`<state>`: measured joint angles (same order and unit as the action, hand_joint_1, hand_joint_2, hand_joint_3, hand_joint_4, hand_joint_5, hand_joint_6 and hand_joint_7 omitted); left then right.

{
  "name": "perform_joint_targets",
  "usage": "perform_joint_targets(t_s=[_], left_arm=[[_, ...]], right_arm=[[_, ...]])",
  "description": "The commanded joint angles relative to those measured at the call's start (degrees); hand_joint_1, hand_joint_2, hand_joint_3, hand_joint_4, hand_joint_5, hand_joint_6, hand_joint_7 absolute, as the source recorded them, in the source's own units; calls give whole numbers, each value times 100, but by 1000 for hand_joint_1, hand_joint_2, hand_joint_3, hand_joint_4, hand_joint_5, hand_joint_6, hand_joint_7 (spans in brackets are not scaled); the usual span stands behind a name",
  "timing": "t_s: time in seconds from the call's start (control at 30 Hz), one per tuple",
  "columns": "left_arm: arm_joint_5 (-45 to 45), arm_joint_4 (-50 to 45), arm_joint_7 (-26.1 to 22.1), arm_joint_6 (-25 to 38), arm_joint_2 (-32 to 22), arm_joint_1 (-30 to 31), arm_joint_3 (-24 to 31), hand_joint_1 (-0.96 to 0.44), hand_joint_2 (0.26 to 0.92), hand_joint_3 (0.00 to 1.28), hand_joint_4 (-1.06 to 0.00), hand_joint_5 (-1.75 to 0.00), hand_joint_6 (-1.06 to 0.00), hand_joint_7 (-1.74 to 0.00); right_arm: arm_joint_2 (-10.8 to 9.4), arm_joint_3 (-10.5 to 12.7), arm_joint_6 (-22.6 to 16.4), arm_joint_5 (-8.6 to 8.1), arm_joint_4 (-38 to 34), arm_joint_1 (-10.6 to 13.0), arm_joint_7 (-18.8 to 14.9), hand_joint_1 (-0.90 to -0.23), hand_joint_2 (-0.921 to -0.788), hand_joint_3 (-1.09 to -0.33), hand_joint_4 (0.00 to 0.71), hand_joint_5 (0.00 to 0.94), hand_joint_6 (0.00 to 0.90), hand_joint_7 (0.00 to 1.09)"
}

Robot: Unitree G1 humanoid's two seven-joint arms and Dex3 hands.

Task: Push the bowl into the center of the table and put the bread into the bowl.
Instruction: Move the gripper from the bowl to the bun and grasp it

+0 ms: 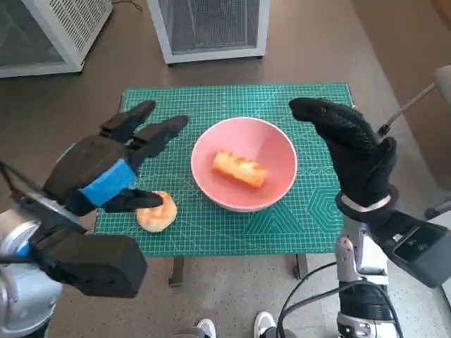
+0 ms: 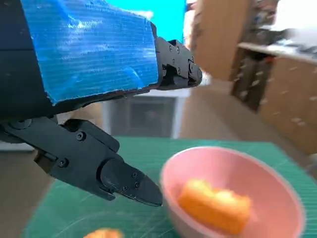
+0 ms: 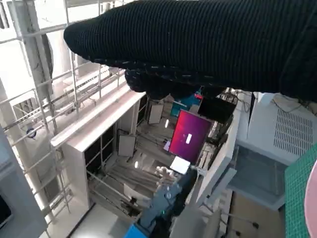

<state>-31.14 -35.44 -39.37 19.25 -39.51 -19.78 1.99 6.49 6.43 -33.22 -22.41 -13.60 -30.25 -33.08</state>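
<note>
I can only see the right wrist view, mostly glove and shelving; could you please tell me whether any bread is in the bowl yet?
Observer: Yes, one piece of bread lies inside the pink bowl.
Operator: Thank you. Is there any other bread about?
Observer: A round bun sits on the green mat, outside the bowl, beside the left hand.
Operator: Is that hand holding it?
Observer: No; a lower finger reaches over the bun's edge, the upper fingers are spread.
</note>
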Motion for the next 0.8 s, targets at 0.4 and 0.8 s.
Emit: perform_joint_targets(t_s=[0.4, 0.8], left_arm=[[223, 51, -136, 301, -153, 723, 101, -312, 751, 0, -149, -5, -277, -45], [115, 508, -54, 422, -115, 871, -301, -293, 746, 0, -143, 0, -280, -24]], right_arm=[[30, -27, 194, -34, -9, 74, -49, -432, -921, -486, 426, 5, 8, 705], [65, -19, 236, -35, 29, 112, -72, -433, -921, -492, 431, 7, 0, 708]])
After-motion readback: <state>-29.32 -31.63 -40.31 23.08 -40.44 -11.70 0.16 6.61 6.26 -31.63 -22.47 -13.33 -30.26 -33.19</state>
